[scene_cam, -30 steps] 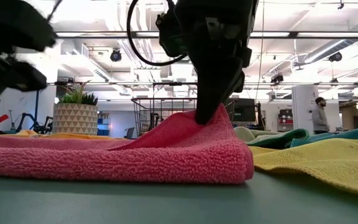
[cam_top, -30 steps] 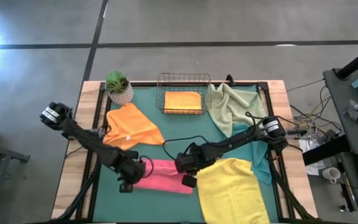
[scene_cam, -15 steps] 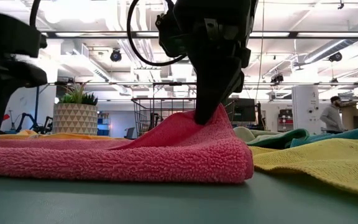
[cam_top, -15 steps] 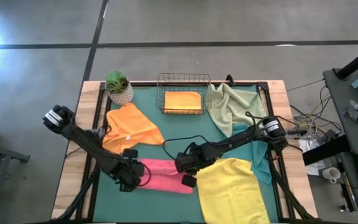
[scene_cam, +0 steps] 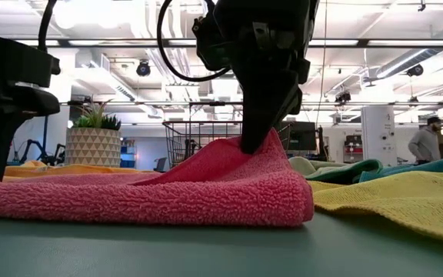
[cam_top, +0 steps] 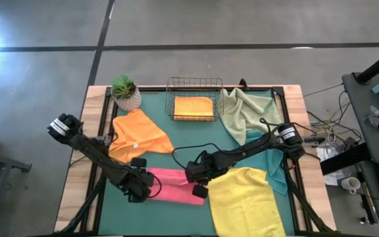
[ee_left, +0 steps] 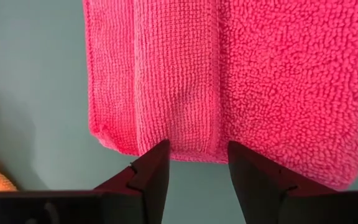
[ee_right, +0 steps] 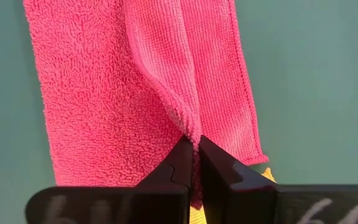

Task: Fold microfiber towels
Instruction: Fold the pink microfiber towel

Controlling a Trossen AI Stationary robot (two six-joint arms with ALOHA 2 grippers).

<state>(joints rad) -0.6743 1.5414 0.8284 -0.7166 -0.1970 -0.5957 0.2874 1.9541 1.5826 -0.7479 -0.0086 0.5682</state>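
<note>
The right gripper (ee_right: 197,152) is pinched on a raised fold of the pink towel (cam_top: 173,185), which is laid on the green mat (cam_top: 176,220); the left gripper (ee_left: 194,163), fingers spread, has been brought onto the towel's other end; a person (scene_cam: 424,143) is seen farther right in the ceiling-lit hall

Six towels: two orange (cam_top: 139,134) (cam_top: 193,107), one pink (cam_top: 173,185), one yellow (cam_top: 245,201), one sage green (cam_top: 242,108), one teal (cam_top: 276,170). One wire basket (cam_top: 194,85), one potted plant (cam_top: 126,92), two arms.
</note>
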